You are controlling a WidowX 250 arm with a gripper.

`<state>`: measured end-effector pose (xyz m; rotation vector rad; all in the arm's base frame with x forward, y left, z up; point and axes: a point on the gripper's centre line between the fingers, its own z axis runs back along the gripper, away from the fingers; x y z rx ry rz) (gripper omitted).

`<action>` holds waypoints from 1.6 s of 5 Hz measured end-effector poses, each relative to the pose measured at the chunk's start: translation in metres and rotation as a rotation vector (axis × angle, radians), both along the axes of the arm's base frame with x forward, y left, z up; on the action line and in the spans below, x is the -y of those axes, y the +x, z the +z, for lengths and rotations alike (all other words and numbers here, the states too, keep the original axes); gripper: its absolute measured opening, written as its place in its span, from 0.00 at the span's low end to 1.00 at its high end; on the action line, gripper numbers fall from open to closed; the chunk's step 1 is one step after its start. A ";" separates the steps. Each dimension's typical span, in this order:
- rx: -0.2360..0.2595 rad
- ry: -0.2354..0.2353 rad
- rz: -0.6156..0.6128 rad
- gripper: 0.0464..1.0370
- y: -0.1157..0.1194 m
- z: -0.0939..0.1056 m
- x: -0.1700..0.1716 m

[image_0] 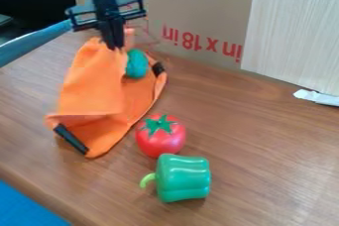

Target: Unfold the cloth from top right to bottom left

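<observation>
One tomato (pixel 161 138), one pepper (pixel 185 179), one teal lump (pixel 137 64), one cloth (pixel 94 88): orange, creased (black-tabbed, too), its peak pinched in the gripper (pixel 114 46), fingers together.

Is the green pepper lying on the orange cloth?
No, the green pepper lies on the bare wooden table, beside the red tomato and apart from the orange cloth.

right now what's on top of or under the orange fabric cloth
A teal rounded object shows at the upper right of the cloth, beside its raised fold; whatever lies beneath the cloth is covered, so I can't tell.
</observation>
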<state>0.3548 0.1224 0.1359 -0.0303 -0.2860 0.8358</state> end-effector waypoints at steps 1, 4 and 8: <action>-0.003 -0.036 0.003 0.00 -0.016 0.001 -0.015; -0.050 -0.040 0.046 0.00 -0.070 -0.025 -0.077; -0.175 0.058 0.083 0.00 -0.108 -0.051 -0.142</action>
